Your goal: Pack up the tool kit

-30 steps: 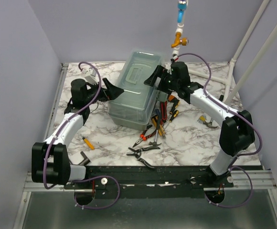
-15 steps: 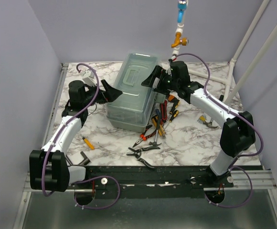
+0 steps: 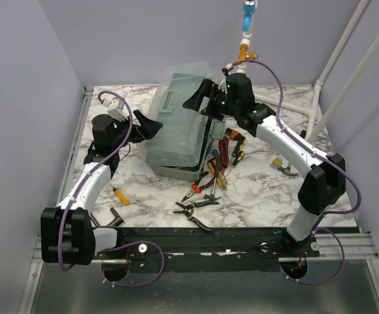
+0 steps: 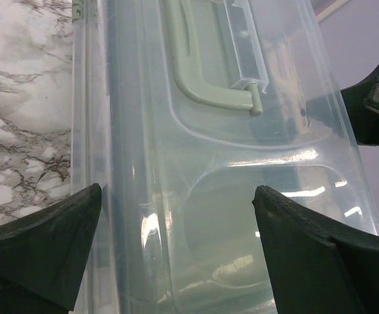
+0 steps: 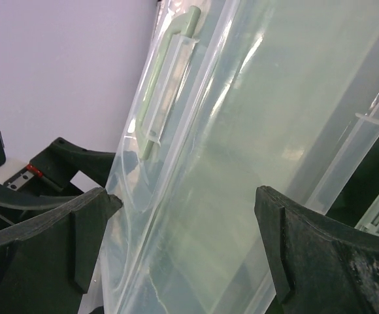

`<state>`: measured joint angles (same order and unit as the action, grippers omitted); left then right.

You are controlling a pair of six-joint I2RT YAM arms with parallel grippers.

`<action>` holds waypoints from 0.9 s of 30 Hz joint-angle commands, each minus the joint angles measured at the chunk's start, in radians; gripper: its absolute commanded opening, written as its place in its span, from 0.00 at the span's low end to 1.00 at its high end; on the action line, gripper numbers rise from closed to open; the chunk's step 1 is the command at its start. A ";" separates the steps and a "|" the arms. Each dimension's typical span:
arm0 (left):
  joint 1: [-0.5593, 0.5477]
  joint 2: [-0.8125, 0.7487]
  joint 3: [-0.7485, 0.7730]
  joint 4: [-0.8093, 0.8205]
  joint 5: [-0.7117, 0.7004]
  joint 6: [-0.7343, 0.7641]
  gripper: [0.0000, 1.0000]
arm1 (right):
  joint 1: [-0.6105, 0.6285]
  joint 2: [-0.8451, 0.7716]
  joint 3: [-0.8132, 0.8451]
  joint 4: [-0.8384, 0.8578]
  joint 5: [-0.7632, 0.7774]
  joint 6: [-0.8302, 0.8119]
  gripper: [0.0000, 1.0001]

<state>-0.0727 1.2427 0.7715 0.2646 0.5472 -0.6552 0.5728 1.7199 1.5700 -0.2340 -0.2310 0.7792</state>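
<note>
The clear plastic tool box has its lid raised on the right side and tilted toward the left, above the grey-green base. The lid's pale green handle shows in both wrist views. My right gripper is open at the lid's raised right edge, and the lid fills the space between its fingers. My left gripper is open against the lid's left side, fingers wide apart. Loose hand tools lie in a pile right of the box.
Pliers and cutters lie near the front edge. A yellow-handled tool and a dark tool lie front left. A small hammer lies right. A white pipe stands at the back right.
The lid has swung up from shut, its right edge rising and tilting left. My right gripper rose and moved left with it. My left gripper shifted slightly left and stayed at the lid's side.
</note>
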 commanded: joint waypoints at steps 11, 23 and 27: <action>-0.057 -0.280 0.160 -0.410 -0.137 0.145 0.98 | 0.119 0.094 0.177 0.122 -0.235 0.077 0.98; -0.069 -0.313 0.286 -0.561 -0.195 0.206 0.99 | 0.125 0.117 0.168 0.186 -0.275 0.132 0.98; -0.049 -0.278 0.161 -0.411 -0.101 0.116 0.99 | 0.142 0.137 0.202 0.190 -0.289 0.142 0.98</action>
<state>-0.1101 0.9421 1.0016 -0.4450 0.2596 -0.4549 0.6426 1.8278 1.7168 -0.1303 -0.3687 0.8547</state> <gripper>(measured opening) 0.984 0.985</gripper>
